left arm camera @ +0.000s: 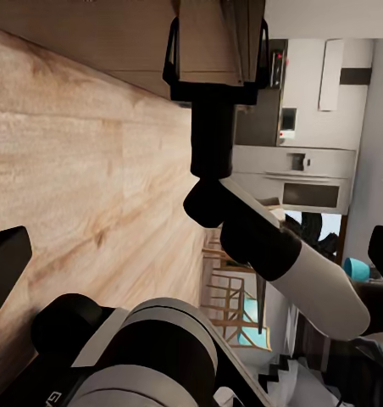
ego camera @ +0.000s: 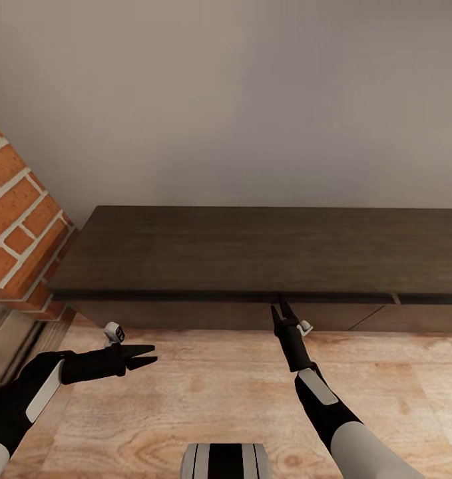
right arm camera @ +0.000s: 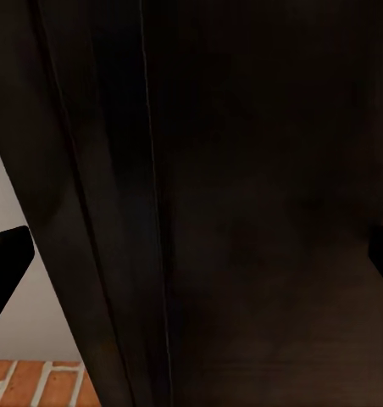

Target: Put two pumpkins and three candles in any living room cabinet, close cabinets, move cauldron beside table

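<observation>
Right gripper point(ego camera: 282, 307) sits at the cabinet point(ego camera: 252, 256) front's upper edge, fingers spread apart, empty. Cabinet runs crosswise, directly ahead. Left gripper point(ego camera: 146, 354) hangs well short, parted, empty.

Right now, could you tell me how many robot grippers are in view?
2: the left gripper hangs above the wooden floor; the right gripper reaches the cabinet front edge.

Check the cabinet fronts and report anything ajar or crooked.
No front of the cabinet looks ajar: left and right of the right gripper, the fronts lie flush in a straight line under the top's edge. The gripper's tips sit at that edge.
</observation>
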`<state>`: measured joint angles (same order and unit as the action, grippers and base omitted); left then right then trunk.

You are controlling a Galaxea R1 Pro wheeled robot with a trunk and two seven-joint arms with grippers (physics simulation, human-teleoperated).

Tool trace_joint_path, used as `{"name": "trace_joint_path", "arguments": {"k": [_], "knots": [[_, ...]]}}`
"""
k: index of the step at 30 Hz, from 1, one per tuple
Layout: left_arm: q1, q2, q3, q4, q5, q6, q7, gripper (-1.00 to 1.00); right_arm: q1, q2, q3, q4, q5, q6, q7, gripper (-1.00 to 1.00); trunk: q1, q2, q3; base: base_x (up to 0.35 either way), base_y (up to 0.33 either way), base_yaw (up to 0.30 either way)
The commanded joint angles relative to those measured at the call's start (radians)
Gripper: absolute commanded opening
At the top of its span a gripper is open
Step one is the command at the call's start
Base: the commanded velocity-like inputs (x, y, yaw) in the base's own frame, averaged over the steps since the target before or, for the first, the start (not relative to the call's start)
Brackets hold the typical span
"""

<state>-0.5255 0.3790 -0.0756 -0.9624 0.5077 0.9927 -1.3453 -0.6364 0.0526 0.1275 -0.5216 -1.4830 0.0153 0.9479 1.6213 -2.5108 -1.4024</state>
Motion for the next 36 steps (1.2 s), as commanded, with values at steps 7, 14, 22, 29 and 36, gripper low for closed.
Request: {"name": "trace_joint_path", "arguments": {"k": [7,14,22,29,36], "knots": [[-0.001,0.001,-0.003,0.001,0.004,0.009,-0.002,1.0,-0.008,0.0,0.006,0.002,-0.01,0.0,-0.001,1.0,0.0,0.0,0.0,0.002,0.0,0.0],[-0.001,0.001,-0.003,0.001,0.005,0.009,-0.002,1.0,-0.008,0.0,0.005,0.002,-0.01,0.002,-0.001,-1.0,0.0,0.0,0.0,-0.005,0.0,0.0],[-0.001,0.001,-0.003,0.001,0.005,0.009,-0.002,1.0,-0.008,0.0,0.004,0.002,-0.01,0.002,-0.001,-1.0,0.0,0.0,0.0,-0.054,0.0,0.0],[-0.001,0.001,-0.003,0.002,0.005,0.009,-0.002,1.0,-0.008,0.0,0.004,0.002,-0.01,0.002,-0.001,-1.0,0.0,0.0,0.0,-0.002,0.0,0.0],[-0.001,0.0,-0.003,0.002,0.005,0.009,-0.002,1.0,-0.008,0.0,0.004,0.002,-0.01,0.006,-0.001,-1.0,0.0,0.0,0.0,0.0,0.0,0.0]]}}
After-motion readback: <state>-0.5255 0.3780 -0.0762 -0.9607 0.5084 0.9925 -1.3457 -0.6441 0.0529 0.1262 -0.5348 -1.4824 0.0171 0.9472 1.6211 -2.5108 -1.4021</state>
